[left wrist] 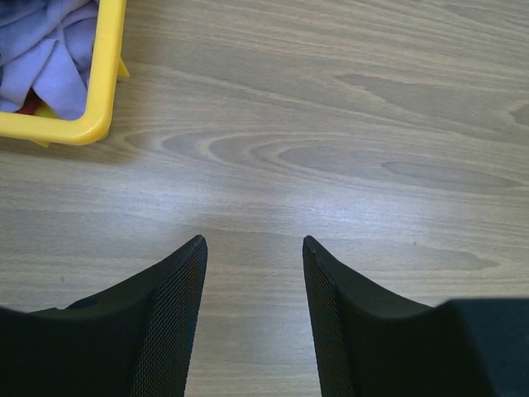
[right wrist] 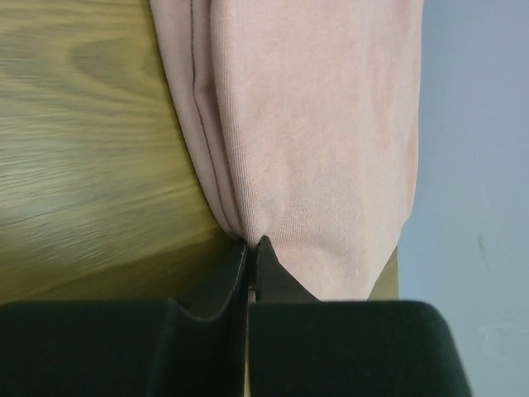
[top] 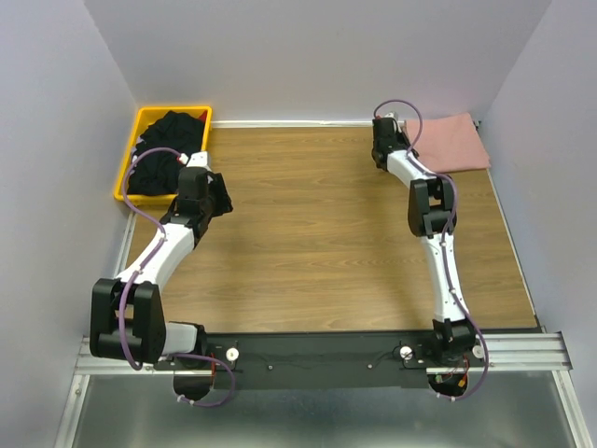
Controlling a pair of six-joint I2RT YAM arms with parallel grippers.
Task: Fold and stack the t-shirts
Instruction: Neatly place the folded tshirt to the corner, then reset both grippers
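At the ten o'clock corner of the table [top: 317, 224], a yellow bin [top: 142, 118] is holding the black t-shirts [top: 170, 147] in a loose heap, none of them folded as far as the views show. Just off the bin's five o'clock side, the left gripper [left wrist: 252, 244] is hovering over bare wood with its jaws standing well apart and nothing between them. In its own view a corner of the bin is showing at eleven o'clock and only wood grain lies ahead. Across at the one o'clock corner, the pink t-shirt [top: 450, 142] is lying folded into a flat rectangle, plain side up. The right gripper [right wrist: 252, 241] is sitting at that shirt's nine o'clock edge, its jaws drawn to a thin slit. The cloth's creases are gathering right at the tips, so it appears to be pinching the folded edge. The step in hand looks like setting down the finished pink shirt as the base of the stack. Next, the right gripper is going to need to let go cleanly and lift away without dragging the fold open. The left one needs to swing toward eleven o'clock into the bin and pinch a single black shirt. It should then draw that shirt onto the open middle of the table for spreading. The heap looks tangled, so lifting just one will probably take care.
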